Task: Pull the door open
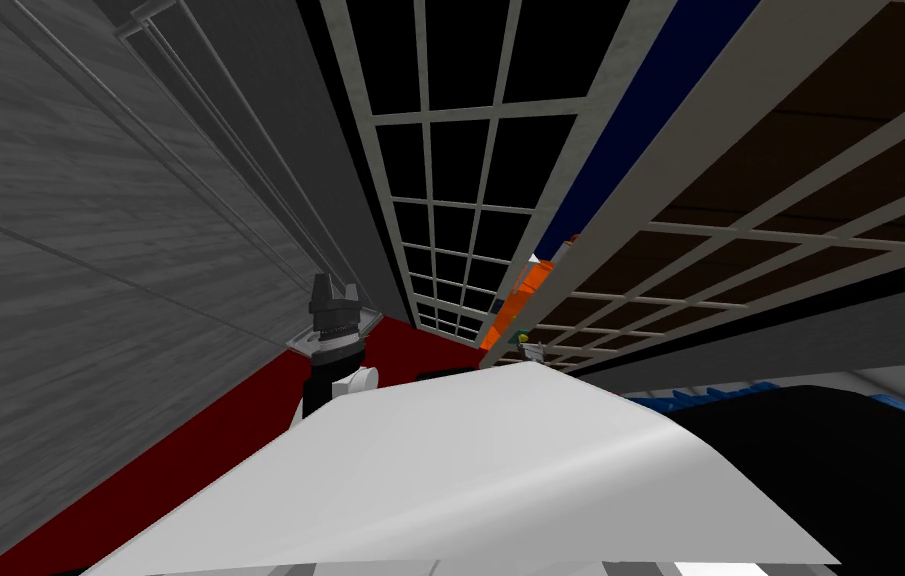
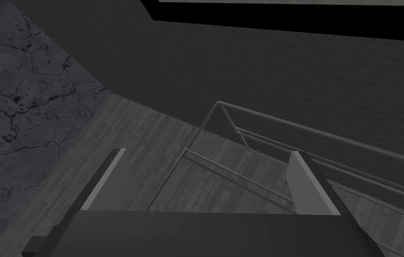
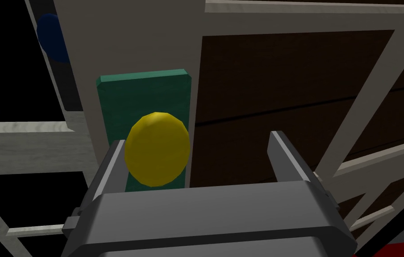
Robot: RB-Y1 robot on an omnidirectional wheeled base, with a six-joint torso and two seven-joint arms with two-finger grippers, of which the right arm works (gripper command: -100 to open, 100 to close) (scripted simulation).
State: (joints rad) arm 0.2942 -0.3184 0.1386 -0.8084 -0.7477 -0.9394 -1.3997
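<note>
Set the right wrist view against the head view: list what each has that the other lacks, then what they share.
Right wrist view: the right gripper open, its fingers either side of the yellow knob, which sits nearer one of them.
Head view: the left gripper beside a grey surface with thin rails, and an orange thing by the door's edge.
Both: the door, pale bars over dark brown panels; the knob on its green plate, a mere speck from the head; the red floor.

Round knob (image 3: 157, 149) bright yellow, on a dark green backplate (image 3: 145, 96); door (image 3: 285, 80) dark brown behind a pale grey lattice of bars; floor (image 1: 240, 425) deep red; wall (image 1: 90, 250) grey, streaked like wood grain.
</note>
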